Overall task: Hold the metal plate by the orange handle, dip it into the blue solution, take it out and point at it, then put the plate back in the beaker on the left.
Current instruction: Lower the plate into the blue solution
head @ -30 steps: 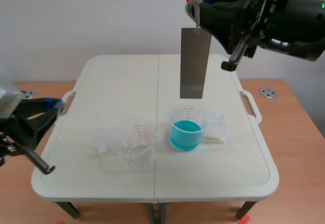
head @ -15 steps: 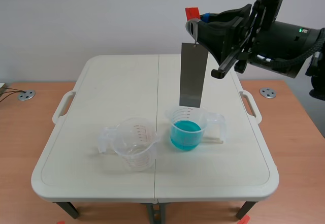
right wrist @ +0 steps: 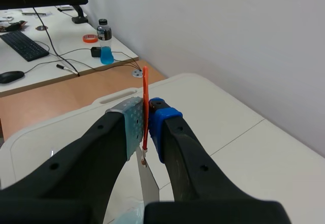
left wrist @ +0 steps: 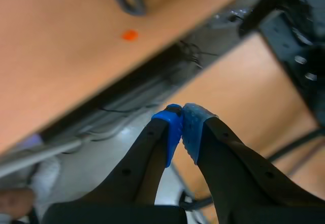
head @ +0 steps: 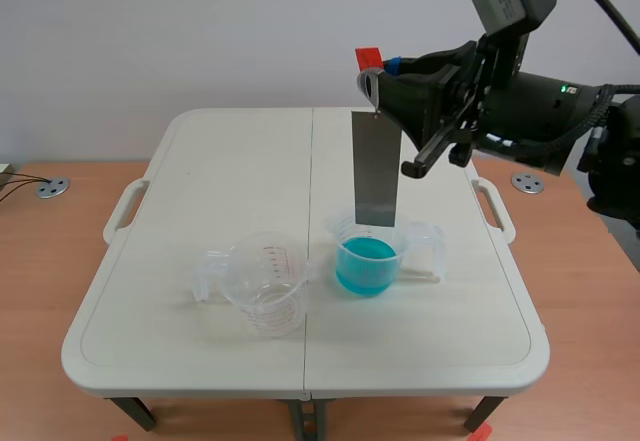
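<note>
Your right fingers (right wrist: 109,148) have come down and a little toward the robot's left, so the long grey metal plate (head: 375,166) hanging from its small orange handle (head: 369,58) sits lower. A second ago its bottom edge was well above the clear beaker of blue solution (head: 367,257); it now reaches the beaker's rim. Your left fingers (left wrist: 147,153), low beside the white bench (head: 200,181) before, are gone from the scene view.

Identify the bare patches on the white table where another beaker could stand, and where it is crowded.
Bare: the far left half of the table, behind the empty beaker; the near strip before both beakers; the right edge beyond the blue beaker. Crowded: the middle, where the metal plate hangs over the blue beaker.
</note>
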